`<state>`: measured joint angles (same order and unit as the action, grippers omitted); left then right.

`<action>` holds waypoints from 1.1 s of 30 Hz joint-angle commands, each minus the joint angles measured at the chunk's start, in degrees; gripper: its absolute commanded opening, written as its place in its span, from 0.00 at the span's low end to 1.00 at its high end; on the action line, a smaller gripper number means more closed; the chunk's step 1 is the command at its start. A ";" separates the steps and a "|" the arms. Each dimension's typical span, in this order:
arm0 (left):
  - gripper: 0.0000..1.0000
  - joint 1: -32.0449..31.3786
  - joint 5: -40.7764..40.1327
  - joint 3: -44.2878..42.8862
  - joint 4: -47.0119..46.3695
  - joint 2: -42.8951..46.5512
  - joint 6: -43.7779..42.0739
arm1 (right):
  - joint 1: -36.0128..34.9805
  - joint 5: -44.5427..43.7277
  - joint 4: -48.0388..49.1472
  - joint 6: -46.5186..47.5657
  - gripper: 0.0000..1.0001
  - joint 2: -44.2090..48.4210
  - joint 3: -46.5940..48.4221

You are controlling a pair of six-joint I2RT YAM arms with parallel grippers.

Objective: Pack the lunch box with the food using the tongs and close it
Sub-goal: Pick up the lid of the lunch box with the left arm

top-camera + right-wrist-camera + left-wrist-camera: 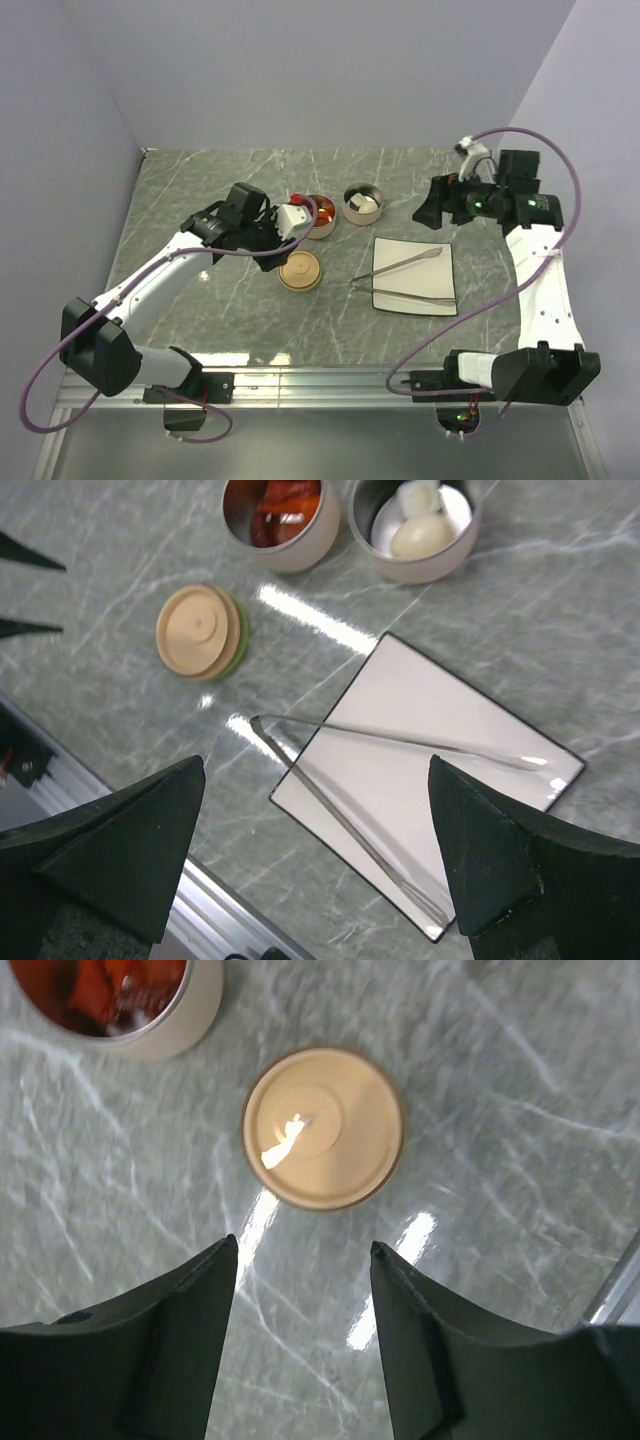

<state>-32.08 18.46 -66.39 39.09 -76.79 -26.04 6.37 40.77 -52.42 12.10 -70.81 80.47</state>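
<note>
Because the tongs [395, 267] lie spread on the plate [430, 695], pinching nothing, the right gripper [316, 765], jaws wide, could skid them off that slick surface; food [420, 535] sits in two tins [300, 555].

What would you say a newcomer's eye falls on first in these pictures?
Probably the silver tongs, lying in a V across the white plate right of centre. Next, beyond it, the tin of red food and the second tin, which holds a white egg. The left hand hovers open above a tan lid on the table.
</note>
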 commanded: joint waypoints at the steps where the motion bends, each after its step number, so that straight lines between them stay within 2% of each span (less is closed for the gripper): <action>1: 0.60 2.54 -2.89 2.14 -3.05 2.18 0.98 | -5.48 -5.87 2.59 0.56 0.98 -1.44 -1.28; 6: 0.54 4.04 -6.85 1.35 -4.11 -5.09 9.50 | -9.62 -9.92 4.34 -2.33 0.93 -4.25 -1.98; 12: 0.52 4.30 -7.82 0.12 -6.48 -11.17 16.36 | -12.08 -13.00 7.33 -3.57 0.91 -4.87 -3.91; 27: 0.51 4.30 -7.65 -1.02 -10.87 -20.94 21.65 | -13.75 -14.67 10.76 -4.10 0.88 -5.13 -6.02; 33: 0.45 4.21 -7.47 -2.08 -11.49 -24.01 22.61 | -13.93 -14.76 10.68 -4.19 0.87 -5.57 -5.67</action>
<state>-27.88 10.52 -65.93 29.56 -99.83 -4.82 -7.01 26.37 -44.07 8.36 -76.25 74.54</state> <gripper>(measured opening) 0.462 0.872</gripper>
